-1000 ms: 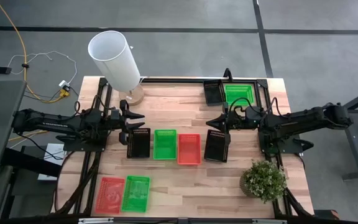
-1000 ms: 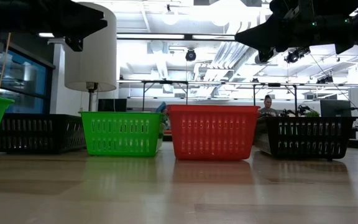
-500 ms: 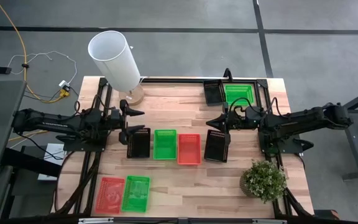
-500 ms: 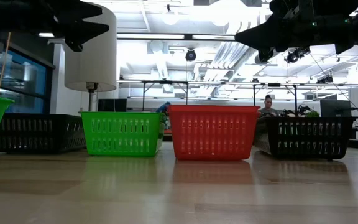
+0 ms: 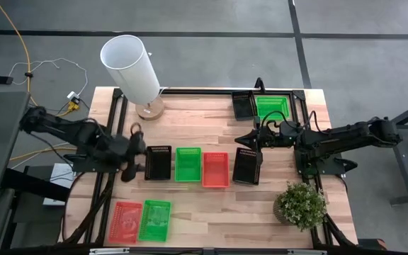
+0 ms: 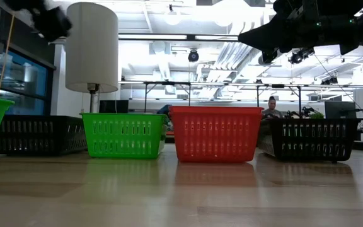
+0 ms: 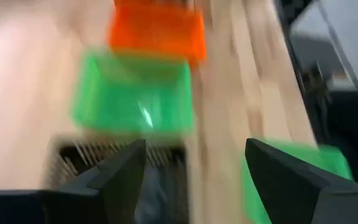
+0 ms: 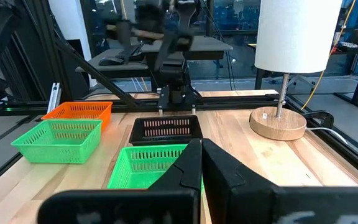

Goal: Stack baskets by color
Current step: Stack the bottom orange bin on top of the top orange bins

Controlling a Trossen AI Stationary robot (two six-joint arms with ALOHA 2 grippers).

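Observation:
Four baskets stand on their bottoms in a row across the table's middle: black (image 5: 157,162), green (image 5: 188,163), red (image 5: 215,169), black (image 5: 247,166). A red (image 5: 126,221) and a green basket (image 5: 154,219) sit at the near left; a black (image 5: 243,105) and a green one (image 5: 273,107) sit at the far right. My left gripper (image 5: 136,156) hangs open, tipped down, beside the left black basket (image 7: 160,183), empty (image 7: 194,162). My right gripper (image 5: 250,138) hovers shut and level over the right black basket, holding nothing (image 8: 197,163).
A white lamp (image 5: 132,67) on a round wooden foot (image 5: 149,108) stands at the far left corner. A potted plant (image 5: 300,205) sits at the near right. Black rails run along the table's edges. Bare wood lies in front of the basket row.
My left gripper has opened wider, then drawn back toward the table's left and near edges, sunk, and tipped from level to slanting down. It now hangs beside the left black basket. The baskets have kept still.

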